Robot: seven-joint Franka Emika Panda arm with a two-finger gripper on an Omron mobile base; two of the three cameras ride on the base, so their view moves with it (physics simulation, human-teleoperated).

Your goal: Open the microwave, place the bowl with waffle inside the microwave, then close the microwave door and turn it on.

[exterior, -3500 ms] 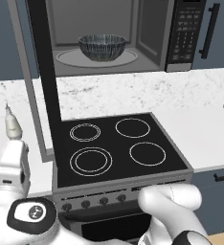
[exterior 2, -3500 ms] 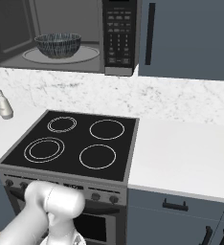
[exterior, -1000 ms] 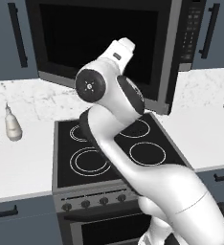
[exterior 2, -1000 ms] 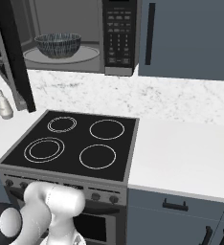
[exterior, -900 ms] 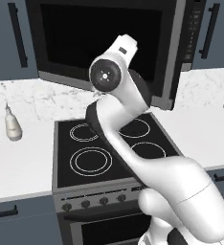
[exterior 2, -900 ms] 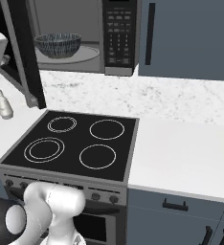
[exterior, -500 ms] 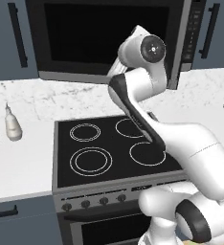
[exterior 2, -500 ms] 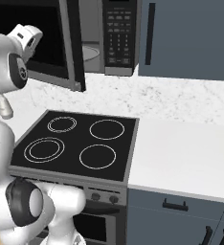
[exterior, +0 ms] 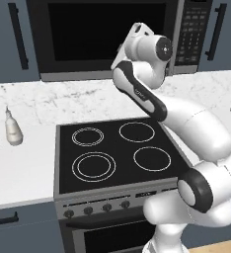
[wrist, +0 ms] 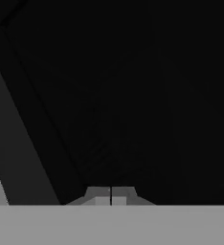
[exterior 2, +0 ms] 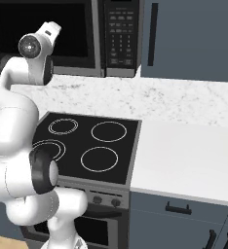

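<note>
the wide dark-grey framed microwave door (exterior: pixel 107 34) with its black glass window lies flush against the built-in microwave (exterior 2: pixel 77 34), just left of the black button panel (exterior: pixel 191 29). the white arm's hand is raised against the door's right part. in the hand view the pincer (wrist: pixel 110 196) has its two dark tips pressed together, right up at the black glass. below sits the black four-ring stove (exterior: pixel 115 150), set in the white speckled desk (exterior 2: pixel 184 146).
</note>
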